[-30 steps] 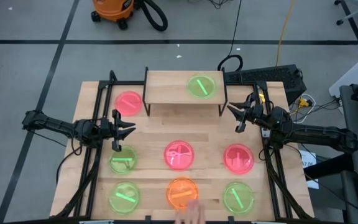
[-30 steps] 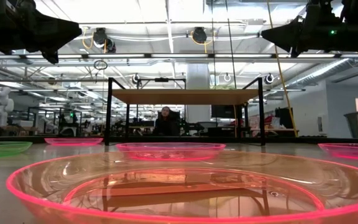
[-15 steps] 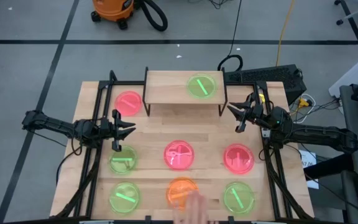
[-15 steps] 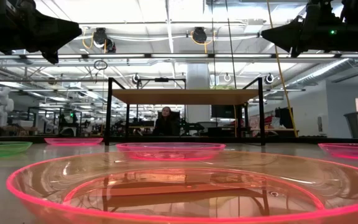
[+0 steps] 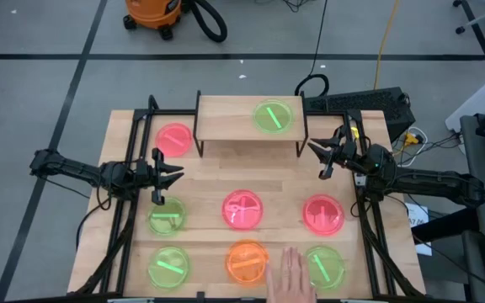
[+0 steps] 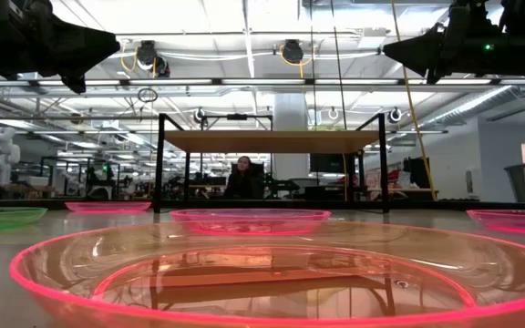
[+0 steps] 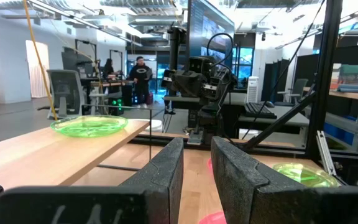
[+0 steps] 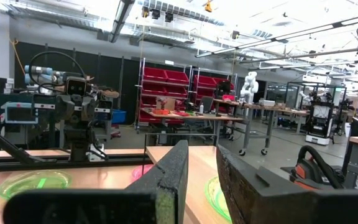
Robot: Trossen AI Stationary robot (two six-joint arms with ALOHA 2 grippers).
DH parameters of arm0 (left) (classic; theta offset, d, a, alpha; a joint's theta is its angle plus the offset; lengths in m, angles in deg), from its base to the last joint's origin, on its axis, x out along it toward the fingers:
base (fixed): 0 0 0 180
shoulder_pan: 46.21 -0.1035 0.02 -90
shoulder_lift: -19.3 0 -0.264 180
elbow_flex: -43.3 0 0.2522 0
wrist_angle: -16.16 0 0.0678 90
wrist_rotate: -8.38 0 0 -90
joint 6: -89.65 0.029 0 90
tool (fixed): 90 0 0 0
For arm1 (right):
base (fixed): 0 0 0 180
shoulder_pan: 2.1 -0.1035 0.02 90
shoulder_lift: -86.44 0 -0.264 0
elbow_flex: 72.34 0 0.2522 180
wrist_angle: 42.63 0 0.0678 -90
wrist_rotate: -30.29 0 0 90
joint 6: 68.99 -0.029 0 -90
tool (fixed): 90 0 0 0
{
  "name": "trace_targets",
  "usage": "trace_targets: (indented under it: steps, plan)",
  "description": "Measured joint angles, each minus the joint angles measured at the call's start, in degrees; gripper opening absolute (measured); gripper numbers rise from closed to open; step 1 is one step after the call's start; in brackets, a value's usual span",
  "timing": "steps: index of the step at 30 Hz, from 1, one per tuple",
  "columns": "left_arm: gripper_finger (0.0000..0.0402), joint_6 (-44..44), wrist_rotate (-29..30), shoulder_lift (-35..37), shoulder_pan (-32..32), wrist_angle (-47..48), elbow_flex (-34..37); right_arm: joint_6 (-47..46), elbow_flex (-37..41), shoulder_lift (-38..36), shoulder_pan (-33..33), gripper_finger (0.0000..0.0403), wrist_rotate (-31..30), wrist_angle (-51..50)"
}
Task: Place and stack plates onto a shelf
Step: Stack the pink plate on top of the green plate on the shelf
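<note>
The shelf (image 5: 251, 128) stands at the table's far middle with one green plate (image 5: 274, 116) on its board, also seen in the left wrist view (image 7: 89, 126). Seven more plates lie flat on the tabletop: a pink-red one (image 5: 174, 139) left of the shelf, a middle row of green (image 5: 167, 219), pink-red (image 5: 242, 209) and pink-red (image 5: 323, 214), and a near row of green (image 5: 168, 268), orange (image 5: 244, 261) and green (image 5: 325, 268). My left gripper (image 5: 172, 178) hovers open above the left side, near the green plate of the middle row. My right gripper (image 5: 318, 158) hovers open right of the shelf.
A person's hand (image 5: 290, 273) reaches over the near edge between the orange plate and the near right green plate. Black frame rails (image 5: 133, 143) run along the table's left and right sides. In the low view the orange plate (image 6: 244, 273) fills the foreground before the shelf (image 6: 272, 141).
The person's hand has slid along the near edge toward the table's right, from over the orange plate into the gap between it and the near right green plate. Both arms and all plates have kept still.
</note>
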Motion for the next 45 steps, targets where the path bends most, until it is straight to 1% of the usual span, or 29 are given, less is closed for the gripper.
trace_targets:
  steps: [31,36,45]
  plan:
    - [0.0088,-0.1,0.0,0.0,0.0,0.0,0.0,0.0,0.0,0.0,0.0,0.007,0.0,0.0]
    - [0.0088,-3.3,0.0,0.0,0.0,0.0,0.0,0.0,0.0,0.0,0.0,0.007,0.0,0.0]
    - [0.0088,-3.5,0.0,0.0,-0.1,-2.1,0.0,0.0,0.0,0.0,0.0,0.007,0.0,0.0]
